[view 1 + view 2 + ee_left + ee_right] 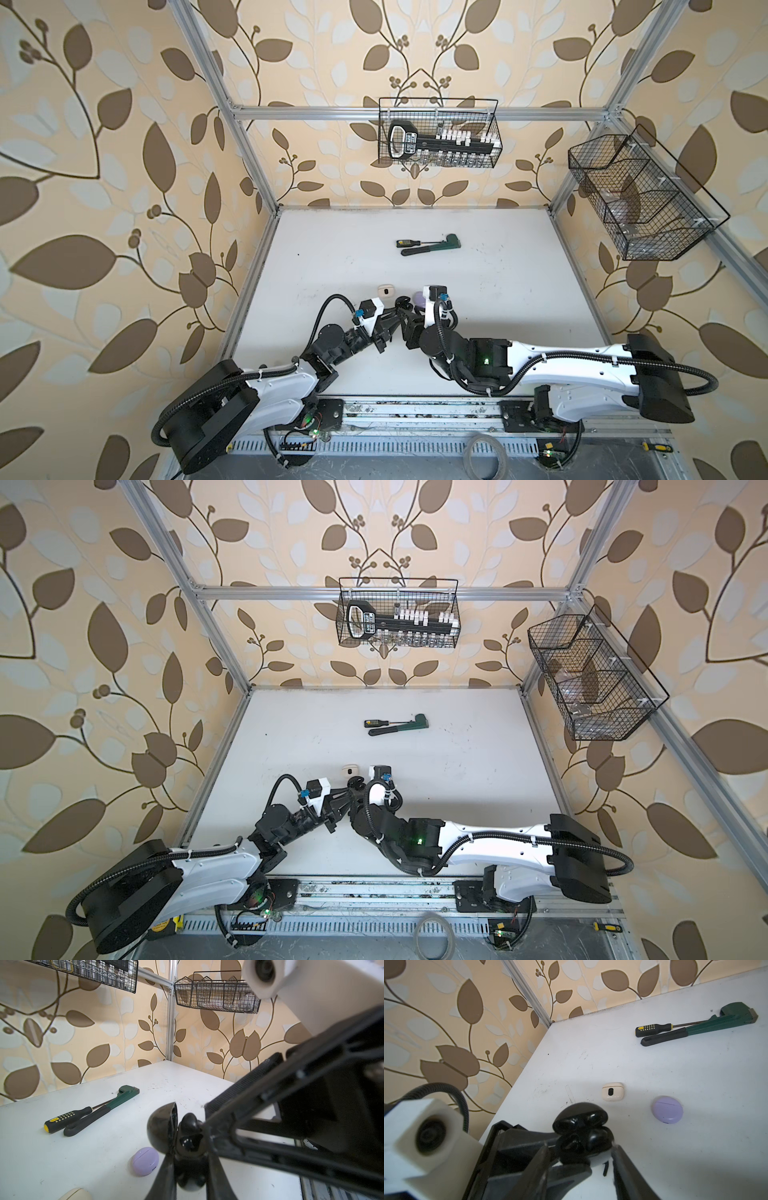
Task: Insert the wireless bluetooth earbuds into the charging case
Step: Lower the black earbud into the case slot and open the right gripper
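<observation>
Case (402,303) held centre-front in a top view; left wrist: left gripper (190,1155) clamped on its base, lid open, earbud (189,1122) standing up in well; right wrist: right gripper (581,1151) jaws apart, straddling case, earbud just ahead.

You see the black charging case (582,1129) open, lid tipped back, well apart from the green pipe wrench (716,1022), on its robot side. One black earbud (596,1136) sits in a socket; the glossy neighbouring socket cannot be read. The closed lavender case (667,1110) and closed cream case (612,1091) lie nearer the wrench.
</observation>
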Controlling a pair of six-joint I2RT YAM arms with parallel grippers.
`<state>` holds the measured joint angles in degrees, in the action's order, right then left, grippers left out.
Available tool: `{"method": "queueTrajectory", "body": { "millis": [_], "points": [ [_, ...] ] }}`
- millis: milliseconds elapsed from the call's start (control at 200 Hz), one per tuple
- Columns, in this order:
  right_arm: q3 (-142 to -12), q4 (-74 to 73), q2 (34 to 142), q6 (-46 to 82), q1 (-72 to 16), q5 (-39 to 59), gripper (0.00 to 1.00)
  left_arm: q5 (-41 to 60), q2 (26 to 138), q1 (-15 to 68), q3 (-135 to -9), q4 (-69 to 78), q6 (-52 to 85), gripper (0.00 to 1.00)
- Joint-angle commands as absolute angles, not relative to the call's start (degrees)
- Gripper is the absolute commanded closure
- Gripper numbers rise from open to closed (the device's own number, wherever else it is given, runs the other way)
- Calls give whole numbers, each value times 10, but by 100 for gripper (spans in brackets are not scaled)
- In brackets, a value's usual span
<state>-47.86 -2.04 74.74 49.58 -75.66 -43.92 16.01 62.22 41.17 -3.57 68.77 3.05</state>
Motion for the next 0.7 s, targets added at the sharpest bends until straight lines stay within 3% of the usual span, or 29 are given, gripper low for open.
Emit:
{"method": "queueTrajectory", "body": {
  "millis": [0, 340, 505, 695],
  "points": [
    [-467, 0, 717, 501, -770, -453, 42, 158, 608, 409, -38, 719, 17, 100],
    [-445, 24, 619, 436, -785, -462, 23, 190, 615, 409, -67, 669, -14, 100],
    [-395, 11, 552, 399, -786, -475, 24, 177, 616, 409, -53, 687, -34, 100],
    [-394, 55, 538, 410, -789, -427, 33, 161, 561, 409, -59, 598, -60, 100]
  ]
}}
